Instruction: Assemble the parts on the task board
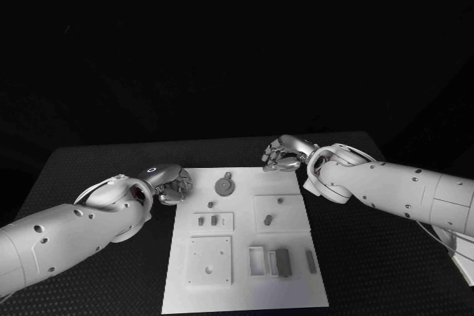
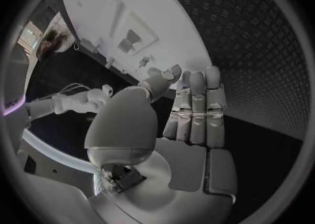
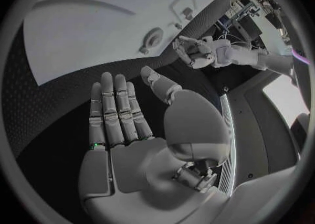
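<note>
Counter (image 1: 109, 165) first: black, textured, spreading dark under everything. On its middle lies the white task board (image 1: 247, 288), long side running away from the robot. Left arm (image 1: 59, 237) comes in low, and the left hand (image 1: 170, 184) hangs just off the board's far left corner, over the bare counter; the wrist view shows its fingers (image 2: 197, 108) straight and side by side, thumb apart, nothing in the palm. Right arm (image 1: 405, 189) reaches in from the other side, and the right hand (image 1: 281, 155) sits at the board's far right corner. From the head camera it looks bunched, but its own wrist view shows the fingers (image 3: 118, 114) stretched flat, thumb out to the side, holding nothing.

Now the parts, all grey here. A square plate (image 1: 209, 260) with small holes lies near the board's near left. A recessed tray (image 1: 279, 214) holds a small peg (image 1: 268, 220). A round disc with a tab (image 1: 225, 186) rests between the two hands, touching neither. One block lies by two frames near the right edge, a slim bar (image 1: 311, 261) just beside them. Two tiny pieces (image 1: 208, 221) sit in a shallow square at left centre.
</note>
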### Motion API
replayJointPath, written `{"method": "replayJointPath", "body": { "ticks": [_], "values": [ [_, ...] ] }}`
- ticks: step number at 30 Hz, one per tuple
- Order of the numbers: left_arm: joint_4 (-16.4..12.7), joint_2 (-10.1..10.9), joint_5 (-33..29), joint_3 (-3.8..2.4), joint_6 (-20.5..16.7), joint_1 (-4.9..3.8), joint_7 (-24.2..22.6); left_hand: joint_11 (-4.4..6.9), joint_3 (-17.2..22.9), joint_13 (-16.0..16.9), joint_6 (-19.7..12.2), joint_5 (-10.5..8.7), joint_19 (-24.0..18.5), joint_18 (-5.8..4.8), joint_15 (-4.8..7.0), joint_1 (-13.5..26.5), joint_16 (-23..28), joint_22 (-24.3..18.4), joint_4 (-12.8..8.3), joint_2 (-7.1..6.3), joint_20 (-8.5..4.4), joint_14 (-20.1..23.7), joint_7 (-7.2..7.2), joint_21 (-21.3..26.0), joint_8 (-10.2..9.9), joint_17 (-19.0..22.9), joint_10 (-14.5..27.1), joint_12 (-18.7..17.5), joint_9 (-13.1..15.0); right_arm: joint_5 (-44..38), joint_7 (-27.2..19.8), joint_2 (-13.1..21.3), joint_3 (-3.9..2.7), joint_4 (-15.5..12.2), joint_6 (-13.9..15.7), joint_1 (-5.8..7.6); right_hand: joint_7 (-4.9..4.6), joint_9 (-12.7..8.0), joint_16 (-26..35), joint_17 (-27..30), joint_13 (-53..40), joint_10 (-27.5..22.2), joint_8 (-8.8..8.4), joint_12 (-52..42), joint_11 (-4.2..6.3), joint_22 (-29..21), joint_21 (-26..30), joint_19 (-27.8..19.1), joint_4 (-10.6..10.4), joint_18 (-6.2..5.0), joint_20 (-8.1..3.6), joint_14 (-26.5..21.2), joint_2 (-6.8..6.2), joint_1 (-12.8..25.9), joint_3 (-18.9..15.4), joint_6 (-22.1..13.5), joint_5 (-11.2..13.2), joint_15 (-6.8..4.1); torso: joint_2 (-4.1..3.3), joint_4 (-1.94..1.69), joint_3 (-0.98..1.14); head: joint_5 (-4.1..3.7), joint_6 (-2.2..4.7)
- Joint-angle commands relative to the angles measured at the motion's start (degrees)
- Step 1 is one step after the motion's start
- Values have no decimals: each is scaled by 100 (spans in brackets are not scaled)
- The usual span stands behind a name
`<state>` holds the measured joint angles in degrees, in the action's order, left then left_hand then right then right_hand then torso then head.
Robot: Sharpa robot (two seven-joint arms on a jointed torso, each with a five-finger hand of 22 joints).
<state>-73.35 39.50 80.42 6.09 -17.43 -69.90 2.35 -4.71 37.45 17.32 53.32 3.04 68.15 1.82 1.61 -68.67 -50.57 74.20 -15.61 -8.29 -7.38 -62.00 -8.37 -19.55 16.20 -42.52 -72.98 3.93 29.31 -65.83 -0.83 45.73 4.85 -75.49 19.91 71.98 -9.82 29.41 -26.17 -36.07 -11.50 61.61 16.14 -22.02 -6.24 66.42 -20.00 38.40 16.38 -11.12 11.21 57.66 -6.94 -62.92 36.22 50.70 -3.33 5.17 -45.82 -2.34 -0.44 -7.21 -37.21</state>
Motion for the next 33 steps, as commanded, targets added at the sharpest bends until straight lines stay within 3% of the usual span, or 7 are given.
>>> {"method": "replayJointPath", "body": {
  "ticks": [1,6,8,12,18,22,33],
  "values": [
    [-23,67,-1872,-16,-340,-5,-268,8,-86,-1,-5,-20,-38,215,-17,124,37,-5,21,18,18,28,-54,39,24,3,44,-6,10,-791,7,109,31,-74,-414,-5,18,-5,-151,-113,63,188,51,105,42,45,-130,339,-19,-188,-26,346,14,-46,31,84,10,-157,-3,-5,4,-50,28],
    [-63,201,-3959,-19,-457,-6,-785,10,-331,14,-32,-18,-15,234,-17,416,44,-3,135,73,25,13,-71,67,31,-7,41,13,24,-1547,61,372,144,-310,-472,-37,63,-6,-349,-360,130,603,92,253,156,62,-262,888,-15,-380,-52,851,-19,-48,36,180,7,-399,-1,-1,4,-123,52],
    [-61,250,-4712,-19,-381,-6,-1065,16,-403,20,-40,-18,-5,244,-11,487,45,-6,154,83,22,1,-69,80,35,-11,39,16,29,-1904,111,473,163,-404,-507,-88,74,-7,-390,-428,146,669,98,314,168,56,-268,994,-12,-388,-68,916,-34,-47,37,202,10,-441,-2,9,1,-133,54],
    [-58,340,-5571,-18,-127,-5,-1479,-6,-505,14,-55,-13,-41,247,-29,560,92,-27,131,139,38,42,-67,147,41,-2,104,-5,37,-2293,185,670,215,-599,-522,-149,93,-7,-448,-520,159,765,110,387,186,59,-285,1138,-29,-388,-112,1008,-97,-28,31,241,8,-492,2,12,-1,-142,65],
    [-75,451,-5956,-16,99,-4,-1754,-68,-604,-16,-48,-10,-183,231,-101,632,276,-112,42,245,110,188,-58,339,63,91,245,-10,50,-2542,222,890,274,-901,-482,-213,101,-13,-481,-586,173,807,105,466,186,62,-286,1229,-55,-388,-144,1061,-174,-7,36,250,8,-524,-2,19,5,-151,61],
    [-105,488,-6038,-16,188,-2,-1828,-105,-623,-47,-71,-8,-246,222,-143,658,396,-179,-4,291,150,249,-67,460,55,161,330,-16,47,-2737,268,968,302,-1055,-488,-254,95,-23,-498,-623,189,804,91,532,172,66,-286,1279,-72,-388,-161,1091,-223,1,44,235,8,-541,-4,2,-6,-153,61],
    [-136,517,-6077,-15,227,-2,-1854,-122,-634,-73,-82,-9,-273,218,-173,699,551,-278,-24,321,186,260,-71,596,57,247,354,-2,48,-3047,382,952,345,-1173,-442,-328,75,-57,-598,-752,206,880,55,681,174,111,-330,1492,-118,-388,-242,1263,-315,-12,66,199,8,-620,-3,5,-10,-150,69]
  ]
}}
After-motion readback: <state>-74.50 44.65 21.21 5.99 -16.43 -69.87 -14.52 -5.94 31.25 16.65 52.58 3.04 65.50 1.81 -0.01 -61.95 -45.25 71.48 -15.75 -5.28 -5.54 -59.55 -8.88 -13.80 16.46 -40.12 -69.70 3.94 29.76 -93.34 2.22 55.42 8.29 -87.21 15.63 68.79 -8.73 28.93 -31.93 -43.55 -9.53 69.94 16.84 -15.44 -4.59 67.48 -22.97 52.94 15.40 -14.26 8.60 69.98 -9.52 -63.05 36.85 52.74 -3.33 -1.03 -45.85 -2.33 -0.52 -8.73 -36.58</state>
